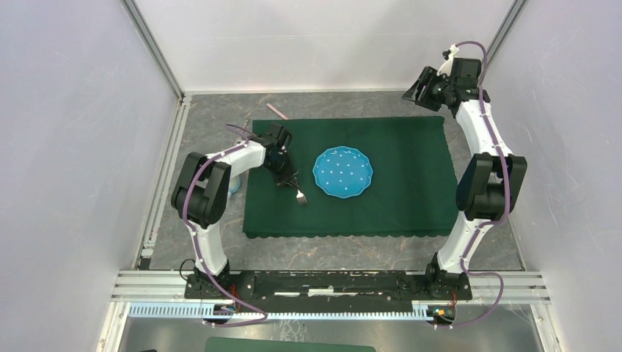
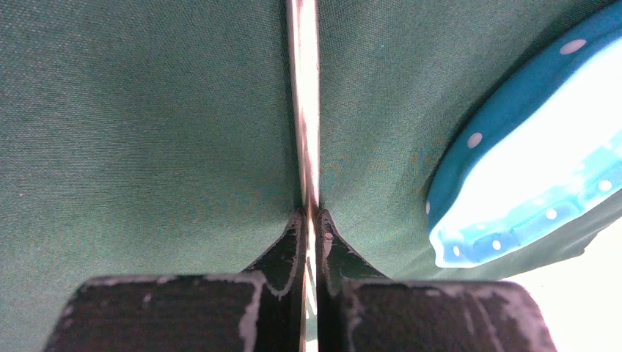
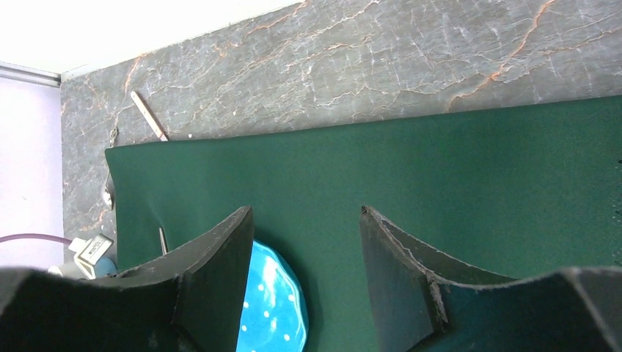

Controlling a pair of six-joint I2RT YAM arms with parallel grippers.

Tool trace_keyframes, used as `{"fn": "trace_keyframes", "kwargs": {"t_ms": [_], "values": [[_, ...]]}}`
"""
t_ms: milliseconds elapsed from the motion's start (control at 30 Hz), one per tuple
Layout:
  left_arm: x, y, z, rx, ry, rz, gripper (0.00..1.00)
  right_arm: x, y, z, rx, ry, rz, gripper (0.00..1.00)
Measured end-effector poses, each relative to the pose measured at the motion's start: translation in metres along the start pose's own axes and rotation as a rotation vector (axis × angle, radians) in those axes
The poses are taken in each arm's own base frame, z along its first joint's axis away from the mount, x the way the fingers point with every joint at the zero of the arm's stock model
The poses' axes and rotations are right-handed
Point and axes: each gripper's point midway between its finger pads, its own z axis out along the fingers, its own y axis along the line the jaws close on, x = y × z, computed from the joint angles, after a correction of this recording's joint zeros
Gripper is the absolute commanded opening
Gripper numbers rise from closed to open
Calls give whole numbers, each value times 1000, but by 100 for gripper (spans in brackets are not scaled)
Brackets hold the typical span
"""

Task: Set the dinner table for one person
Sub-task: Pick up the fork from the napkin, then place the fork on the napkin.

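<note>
**Left arm's got the fork pinched, right arm parked up high**

Top view: the dinner table point(image 1: 352, 249) is the big grey veined slab that fills the floor of the cage. A dark green cloth point(image 1: 411, 198) is spread over the middle of it, and bare stone shows all around the cloth.

A blue plate point(image 1: 342, 172) with white dots sits on the cloth, a bit left of centre. The left gripper point(image 1: 290, 180) is down at roughly 9 o'clock from the plate, with its fingers clamped tight on the handle of a fork point(image 1: 300, 196). The tines poke out towards 8 o'clock and sit on or just over the cloth, can't tell which. The left wrist cam shows the shiny handle squeezed right between the two fingertips.

The right gripper point(image 1: 418, 86) is up in the air at about 1 o'clock from the plate, over the cloth's far right corner. Its jaws are spread fairly wide with nothing in them.

There's also a thin pale stick point(image 1: 277, 111) lying on the stone at 11 o'clock, just past the cloth's far left corner
</note>
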Motion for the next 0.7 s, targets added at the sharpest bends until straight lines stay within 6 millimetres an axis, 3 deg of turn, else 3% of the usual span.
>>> {"fn": "trace_keyframes", "kwargs": {"t_ms": [200, 433, 700], "values": [[-8, -1, -5, -40, -10, 15, 2, 2, -1, 1, 1, 4, 2, 61], [-45, -22, -31, -35, -100, 83, 2, 5, -3, 1, 2, 5, 3, 61], [-49, 13, -39, -132, -68, 106, 2, 5, -5, -3, 6, -2, 6, 61]]}}
